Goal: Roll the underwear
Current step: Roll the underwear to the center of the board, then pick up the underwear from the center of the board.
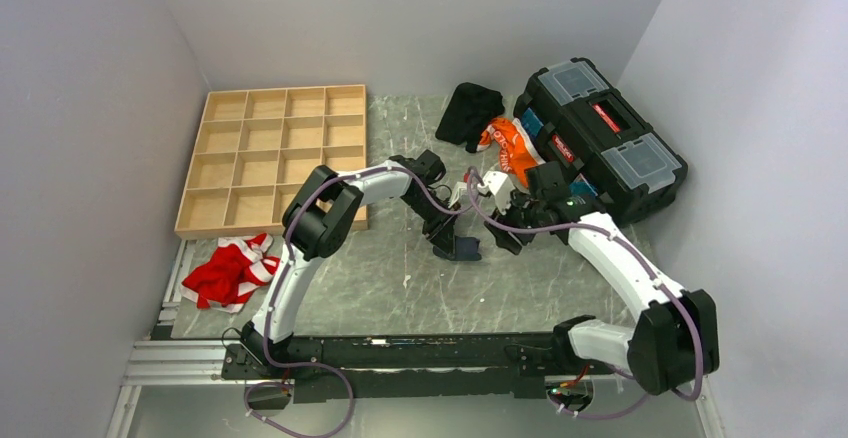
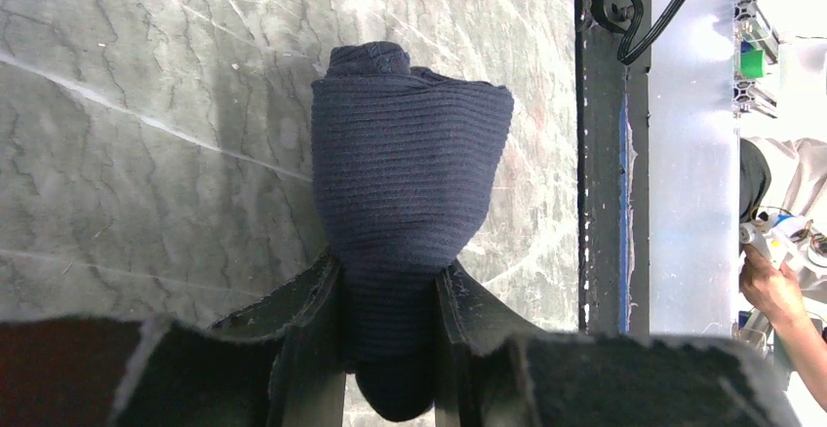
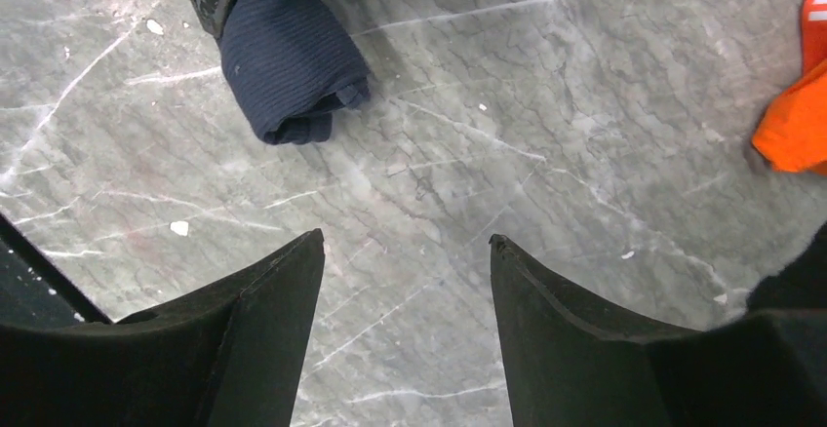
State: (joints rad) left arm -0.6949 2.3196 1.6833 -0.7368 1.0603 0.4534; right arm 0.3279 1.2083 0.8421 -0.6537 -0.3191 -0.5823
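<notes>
**Navy roll pinched by the left jaws at mid-desk, rolling seemingly all but done**

On the marble desk (image 1: 400, 288), a black toolbox (image 1: 605, 133) sits at 2 o'clock and a wooden compartment tray (image 1: 270, 153) at 10 o'clock. The left arm (image 1: 325, 216) and right arm (image 1: 620, 258) meet near the centre. The underwear (image 2: 410, 203) lies there as a tight navy bundle. The left jaws are narrow and clamped on one end of it. The right jaws are wide and empty over bare desk, with the bundle at their 11 o'clock. The next move likely calls for closing the right jaws on the bundle while the left jaws still hold it, so the outer wrap does not spring loose.
</notes>
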